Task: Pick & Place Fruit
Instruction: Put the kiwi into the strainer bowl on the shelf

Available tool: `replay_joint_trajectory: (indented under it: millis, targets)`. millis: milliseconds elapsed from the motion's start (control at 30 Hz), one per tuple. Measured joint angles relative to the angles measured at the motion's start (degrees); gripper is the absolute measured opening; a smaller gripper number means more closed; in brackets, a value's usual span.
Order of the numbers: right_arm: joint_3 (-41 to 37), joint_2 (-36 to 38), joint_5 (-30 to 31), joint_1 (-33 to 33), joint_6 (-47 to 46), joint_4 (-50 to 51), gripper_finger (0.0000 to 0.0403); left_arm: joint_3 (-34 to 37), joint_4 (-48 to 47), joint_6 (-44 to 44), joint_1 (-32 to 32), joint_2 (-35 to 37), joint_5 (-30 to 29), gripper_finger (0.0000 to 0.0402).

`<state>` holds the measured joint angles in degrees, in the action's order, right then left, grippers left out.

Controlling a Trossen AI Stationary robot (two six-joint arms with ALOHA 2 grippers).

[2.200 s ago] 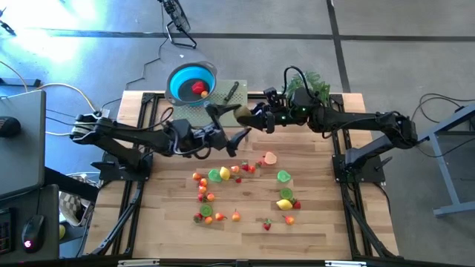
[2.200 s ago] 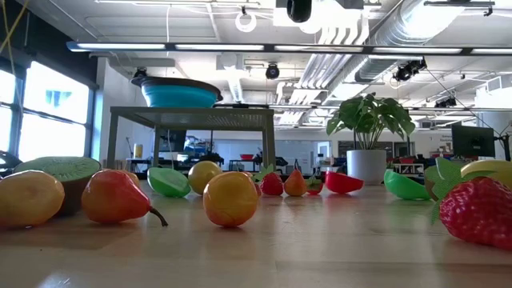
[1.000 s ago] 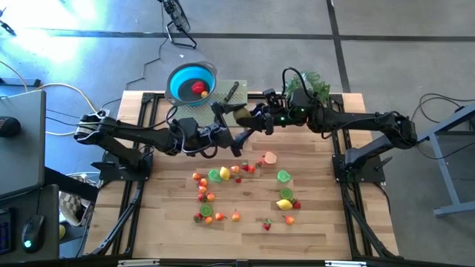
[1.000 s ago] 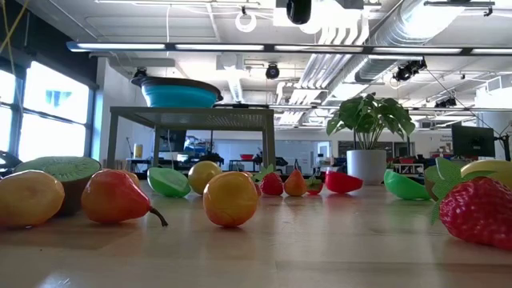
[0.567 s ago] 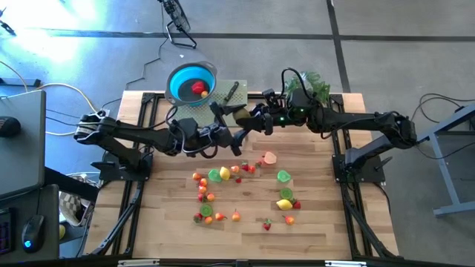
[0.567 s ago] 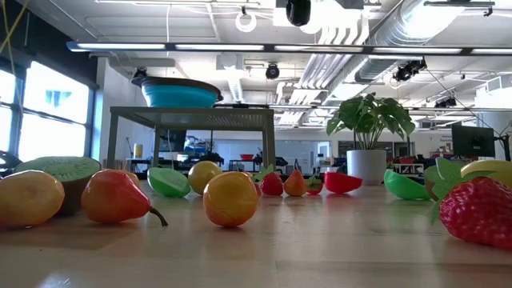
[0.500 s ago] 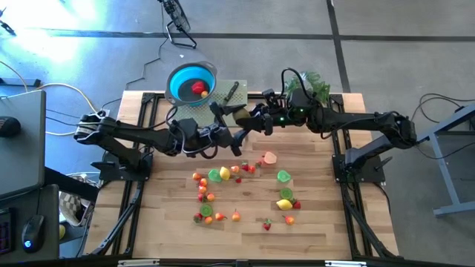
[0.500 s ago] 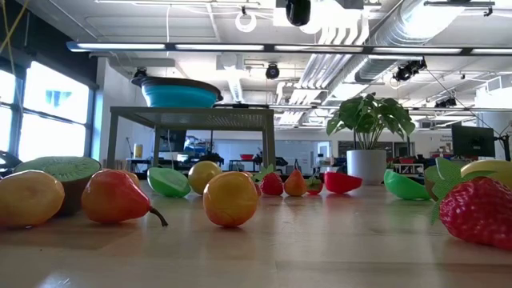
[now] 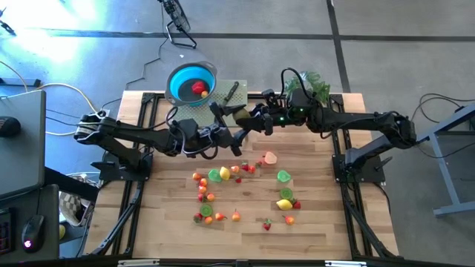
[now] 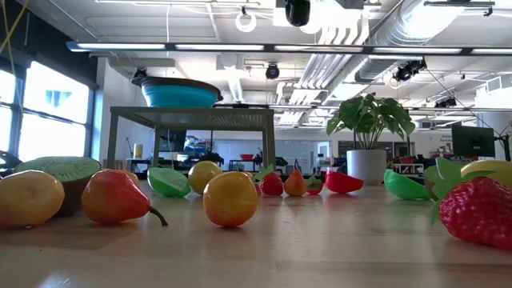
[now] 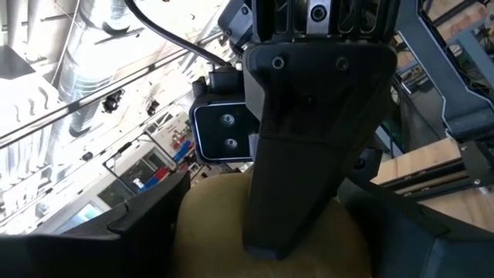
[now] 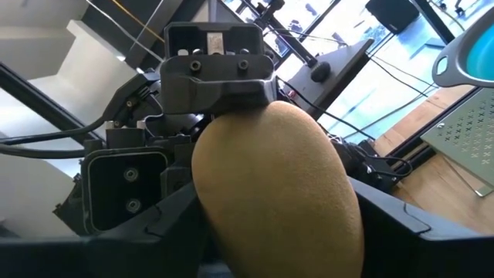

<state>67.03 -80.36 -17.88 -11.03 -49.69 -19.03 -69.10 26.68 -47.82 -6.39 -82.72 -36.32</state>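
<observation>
My two grippers meet high above the far middle of the table. Between them is a brown oval fruit point(image 9: 242, 113), filling the right wrist view point(image 12: 274, 185). My right gripper point(image 9: 251, 119) is shut on it. My left gripper point(image 9: 231, 124) is shut too, with a finger on either side of the same fruit point(image 11: 216, 224). Other fruit pieces point(image 9: 237, 185) lie scattered on the wooden table. One red piece point(image 9: 199, 87) lies in the blue bowl point(image 9: 185, 80). My right gripper pinches the brown fruit by two opposite sides point(image 12: 212, 202) between its two fingers point(image 11: 316, 131), coming level from the table's right side. The fruit is lifted clear, high above the table. Whether my left gripper's fingers touch the fruit I cannot tell.
The blue bowl stands on a grey perforated stand point(image 9: 219, 98) at the table's far edge, seen raised in the low view point(image 10: 192, 116). A black-handled knife point(image 9: 231, 90) lies on the stand. A potted plant point(image 9: 308, 81) stands far right. Pear, lemons and strawberries point(image 10: 230, 198) lie near the front.
My left gripper edged toward the right gripper and the brown fruit about two seconds ago. Since then both arms have kept still but for my left gripper closing, and the fruit has stayed in the right gripper.
</observation>
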Motion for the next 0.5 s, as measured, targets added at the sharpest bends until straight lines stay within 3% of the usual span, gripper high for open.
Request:
replay_joint_trajectory:
  millis: [500]
  targets:
    - [0.0, 0.0, -3.4, -0.2, 1.9, -2.5, 0.0333, 0.0, 0.7, -1.8, 0.0, 0.0, -0.2, 0.0308]
